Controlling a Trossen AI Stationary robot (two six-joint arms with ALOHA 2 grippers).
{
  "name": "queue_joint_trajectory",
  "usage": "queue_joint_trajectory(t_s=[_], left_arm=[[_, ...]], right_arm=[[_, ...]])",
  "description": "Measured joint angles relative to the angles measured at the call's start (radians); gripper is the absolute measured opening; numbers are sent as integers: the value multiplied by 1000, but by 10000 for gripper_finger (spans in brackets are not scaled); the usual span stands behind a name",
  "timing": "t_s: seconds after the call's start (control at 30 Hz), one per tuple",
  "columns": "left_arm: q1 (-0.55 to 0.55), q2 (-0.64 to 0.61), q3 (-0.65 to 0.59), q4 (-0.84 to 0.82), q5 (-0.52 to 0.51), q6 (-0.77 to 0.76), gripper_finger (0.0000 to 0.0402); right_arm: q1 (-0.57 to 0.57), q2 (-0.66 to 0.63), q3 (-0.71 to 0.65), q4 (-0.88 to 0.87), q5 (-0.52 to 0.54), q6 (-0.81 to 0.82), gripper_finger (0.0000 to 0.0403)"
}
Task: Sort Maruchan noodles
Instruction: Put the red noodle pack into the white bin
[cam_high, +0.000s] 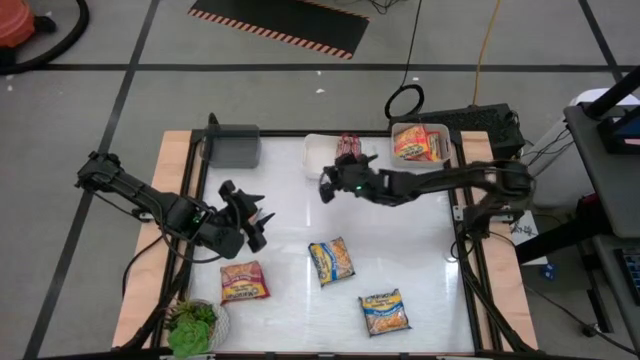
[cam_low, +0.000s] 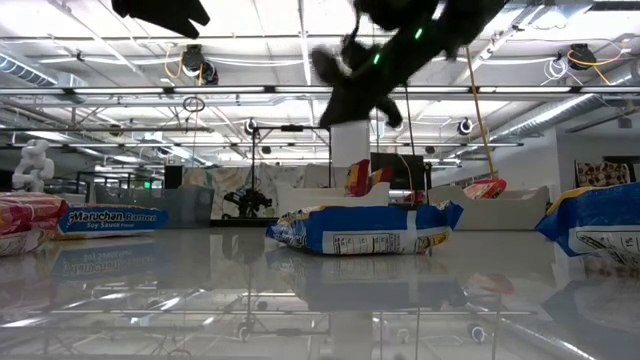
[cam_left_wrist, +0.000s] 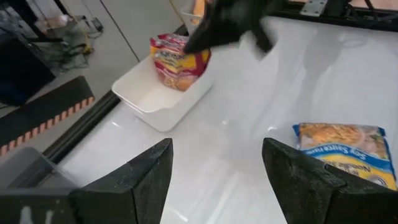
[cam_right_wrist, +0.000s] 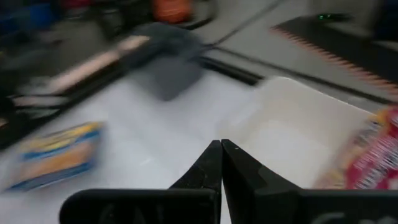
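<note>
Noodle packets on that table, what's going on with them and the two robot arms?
The arms are sorting ramen packets into bins. The right gripper hovers empty and shut near the white bin, which holds a red packet. Another bin at the back right holds an orange packet. The left gripper is open, holding nothing, above the table's left side. Four packets wait on the table: a red one and three blue-and-yellow ones.
</note>
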Motion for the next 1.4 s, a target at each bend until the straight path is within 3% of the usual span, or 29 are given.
queue_joint_trajectory(t_s=[0.3, 0.37, 0.47, 0.6, 0.77, 0.9, 1.23, 1.4], left_arm=[[-20, 0, 0, -1, 95, -27, 253], [-34, 0, 0, -1, 97, -42, 253], [-49, 0, 0, -1, 99, -67, 253], [-73, 0, 0, -29, 134, -116, 253], [-126, 0, 0, -133, 168, -256, 253], [-145, 5, 0, -116, 212, -315, 253], [-184, 200, 0, 141, 308, -126, 253], [-169, 277, 0, 121, 373, -117, 253]], right_arm=[[97, -279, 0, -381, -283, 42, 0], [150, -312, 0, -494, -279, 77, 0], [263, -327, -10, -594, -180, 145, 0], [404, -326, -86, -479, -99, 178, 0], [522, -326, -215, -241, -161, 223, 0], [562, -326, -230, -193, -212, 296, 0], [636, -326, -230, -71, -151, 287, 0], [644, -326, -230, -68, -126, 288, 0]])
